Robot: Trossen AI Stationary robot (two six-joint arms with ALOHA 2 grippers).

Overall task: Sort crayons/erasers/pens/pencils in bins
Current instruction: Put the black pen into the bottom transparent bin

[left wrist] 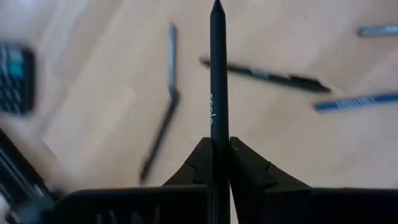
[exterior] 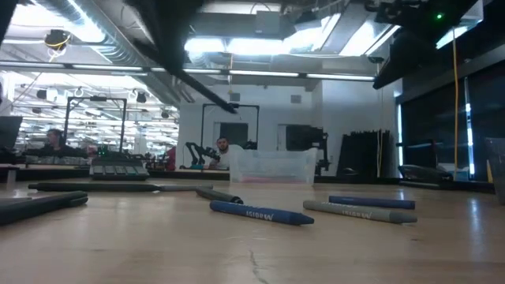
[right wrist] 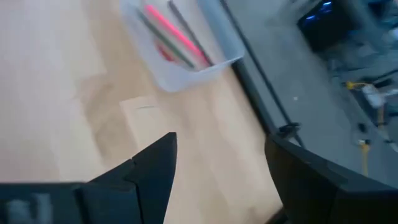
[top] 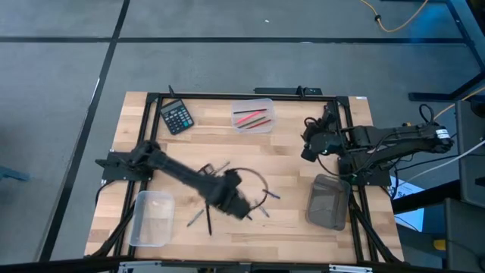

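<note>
My left gripper (top: 242, 208) is over the near middle of the table, shut on a black pencil (left wrist: 217, 81). Loose sticks lie on the wood around it: black ones (left wrist: 163, 124) (left wrist: 267, 76), blue ones (left wrist: 354, 101) (exterior: 260, 213) and a grey one (exterior: 359, 211). My right gripper (top: 309, 145) is open and empty at the far right; its fingers (right wrist: 155, 168) show wide apart. A clear bin (top: 252, 116) at the far middle holds pink, red and green sticks (right wrist: 177, 40). A second clear bin (top: 151, 218) stands near left, and a smoky grey bin (top: 328, 202) near right. My left gripper pinches the black pencil's shaft (left wrist: 218, 134) between its two fingers, away from the pointed tip (left wrist: 216, 7). The pencil runs along the fingers and sticks straight out ahead of them. Its back part is hidden between the fingers. It hangs clear above the table.
A black calculator (top: 176, 116) lies at the far left, also in the left wrist view (left wrist: 15, 78). A black frame (top: 242, 95) runs round the table's edges. Bare wood lies between the far clear bin and my right gripper.
</note>
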